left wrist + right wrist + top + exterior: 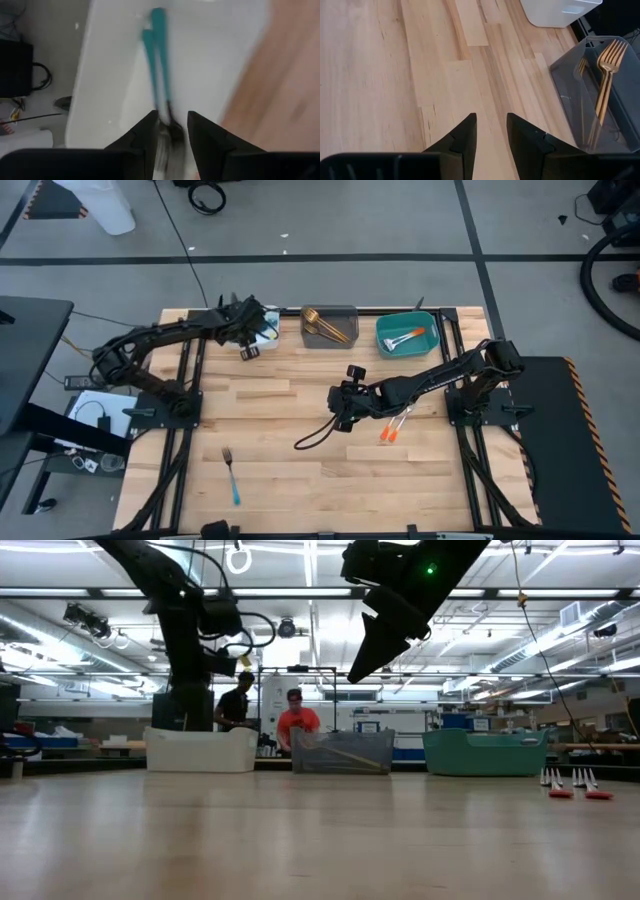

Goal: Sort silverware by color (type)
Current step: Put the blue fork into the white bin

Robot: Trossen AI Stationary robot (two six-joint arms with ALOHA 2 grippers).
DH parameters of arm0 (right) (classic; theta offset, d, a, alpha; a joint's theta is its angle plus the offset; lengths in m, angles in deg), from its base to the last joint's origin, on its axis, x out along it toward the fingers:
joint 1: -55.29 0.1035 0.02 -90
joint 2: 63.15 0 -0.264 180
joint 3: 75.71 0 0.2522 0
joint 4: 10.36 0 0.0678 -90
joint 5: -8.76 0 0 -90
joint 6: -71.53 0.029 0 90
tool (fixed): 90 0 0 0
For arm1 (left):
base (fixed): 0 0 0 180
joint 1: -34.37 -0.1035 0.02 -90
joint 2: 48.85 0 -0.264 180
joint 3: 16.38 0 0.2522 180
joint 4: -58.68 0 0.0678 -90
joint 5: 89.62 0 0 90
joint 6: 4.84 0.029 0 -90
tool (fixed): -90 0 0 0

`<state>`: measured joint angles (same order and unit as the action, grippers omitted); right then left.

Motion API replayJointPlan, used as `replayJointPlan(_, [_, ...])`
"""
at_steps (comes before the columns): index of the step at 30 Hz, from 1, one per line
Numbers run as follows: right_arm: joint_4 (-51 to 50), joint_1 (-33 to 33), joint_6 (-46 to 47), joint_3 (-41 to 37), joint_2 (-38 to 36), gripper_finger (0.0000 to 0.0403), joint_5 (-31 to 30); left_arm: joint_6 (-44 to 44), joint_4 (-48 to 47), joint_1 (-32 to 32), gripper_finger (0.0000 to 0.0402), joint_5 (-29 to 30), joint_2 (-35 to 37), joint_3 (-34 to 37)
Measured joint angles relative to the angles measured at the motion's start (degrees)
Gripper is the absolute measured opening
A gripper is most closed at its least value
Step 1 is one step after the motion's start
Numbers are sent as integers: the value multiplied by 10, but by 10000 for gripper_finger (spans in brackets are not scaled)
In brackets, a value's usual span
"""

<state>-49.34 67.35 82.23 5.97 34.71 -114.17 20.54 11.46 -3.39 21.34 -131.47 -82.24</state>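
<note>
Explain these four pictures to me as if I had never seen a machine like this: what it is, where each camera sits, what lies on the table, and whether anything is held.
This is a robot with two dark jointed arms at a wooden table; each arm ends in a two-finger pincer.

One picture looks straight down, one looks level across the table into the room, where two people stand far off, and two come from cameras on the arms' wrists.

At the far edge stand three bins. The white bin holds blue-handled utensils, the grey bin holds gold forks, and the teal bin holds more silverware.

Still on the table: a blue-handled fork near the front and two orange-handled utensils on the right.

The left pincer hangs open over the white bin, directly above the blue utensils. The right pincer hovers open above bare wood, holding nothing.
</note>
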Motion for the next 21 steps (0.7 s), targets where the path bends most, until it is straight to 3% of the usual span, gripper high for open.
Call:
replayJointPlan(13, [-2, 0, -2, 0, 0, 117, 0, -7, -173, 176, 114, -53, 29, 0])
replayJointPlan(21, [-2, -1, -14, 0, 0, 117, 0, -19, -204, 293, 114, -55, 29, 0])
